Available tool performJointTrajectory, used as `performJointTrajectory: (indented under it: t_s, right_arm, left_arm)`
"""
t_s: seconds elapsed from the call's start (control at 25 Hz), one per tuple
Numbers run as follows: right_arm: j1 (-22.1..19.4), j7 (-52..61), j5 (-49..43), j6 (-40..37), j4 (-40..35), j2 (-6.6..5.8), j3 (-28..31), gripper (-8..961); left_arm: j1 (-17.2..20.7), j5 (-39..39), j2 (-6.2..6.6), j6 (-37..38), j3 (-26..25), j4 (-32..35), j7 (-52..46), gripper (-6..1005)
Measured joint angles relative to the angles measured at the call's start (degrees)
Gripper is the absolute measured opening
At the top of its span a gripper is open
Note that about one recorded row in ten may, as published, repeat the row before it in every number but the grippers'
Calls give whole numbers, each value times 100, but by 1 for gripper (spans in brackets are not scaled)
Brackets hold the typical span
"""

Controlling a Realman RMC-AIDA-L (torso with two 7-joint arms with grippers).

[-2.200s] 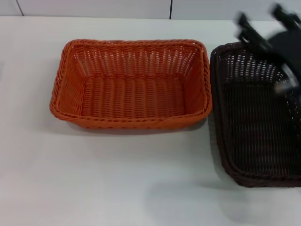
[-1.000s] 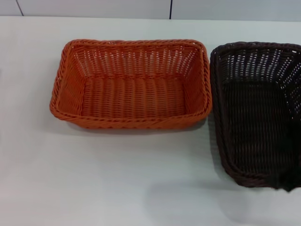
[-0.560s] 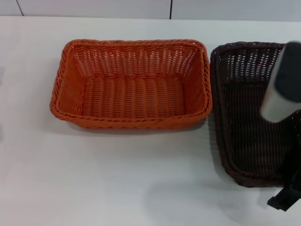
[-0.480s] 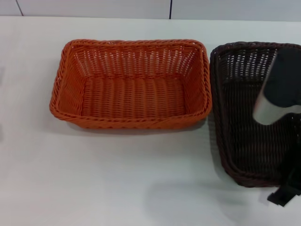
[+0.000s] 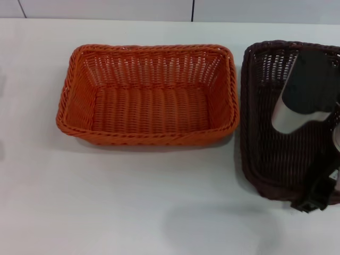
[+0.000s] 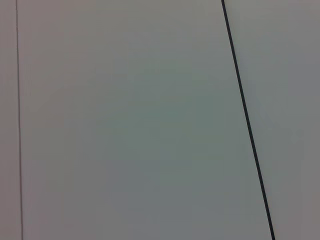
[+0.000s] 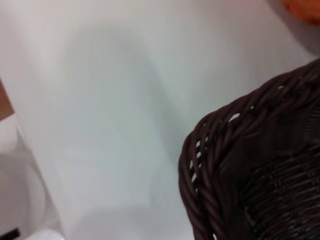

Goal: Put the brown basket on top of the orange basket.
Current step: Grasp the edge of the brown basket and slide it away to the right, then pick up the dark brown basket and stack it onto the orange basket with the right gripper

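The orange basket [image 5: 146, 101] stands empty on the white table, left of centre in the head view. The brown basket [image 5: 260, 122] is at the right, close beside it, partly cut off by the picture's edge. My right arm reaches over the brown basket, and my right gripper [image 5: 314, 197] is closing on its near rim. The basket's near edge still rests on the table. The right wrist view shows one braided corner of the brown basket [image 7: 250, 165] over the table, and a sliver of the orange basket [image 7: 305, 7]. My left gripper is out of view.
The white table [image 5: 133, 202] runs wide in front of both baskets. A wall with a dark seam [image 5: 192, 9] stands behind the table. The left wrist view shows only a pale flat surface with a dark line [image 6: 247, 120].
My right arm came back in over the brown basket and its gripper reached the near rim. The brown basket has shifted slightly right and away, its near edge sliding along the table. The orange basket has not moved.
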Motion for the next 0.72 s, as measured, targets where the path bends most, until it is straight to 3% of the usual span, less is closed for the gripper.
performJointTrajectory:
  t_s: [0.12, 0.36, 0.44, 0.72]
  right_arm:
    - [-37, 192, 92, 174, -406, 2, 183, 458]
    - [-13, 407, 714, 268, -1033, -4, 744, 292]
    - [20, 468, 958, 286, -1189, -9, 966, 173]
    - [199, 837, 1201, 234, -1622, -31, 1658, 125]
  left_arm:
    - [-11, 2, 1, -7, 0, 10, 0, 844]
    - [-24, 3, 5, -11, 0, 12, 0, 845]
    - [-24, 2, 6, -11, 0, 11, 0, 845]
    - [-17, -31, 9, 10, 0, 9, 0, 846]
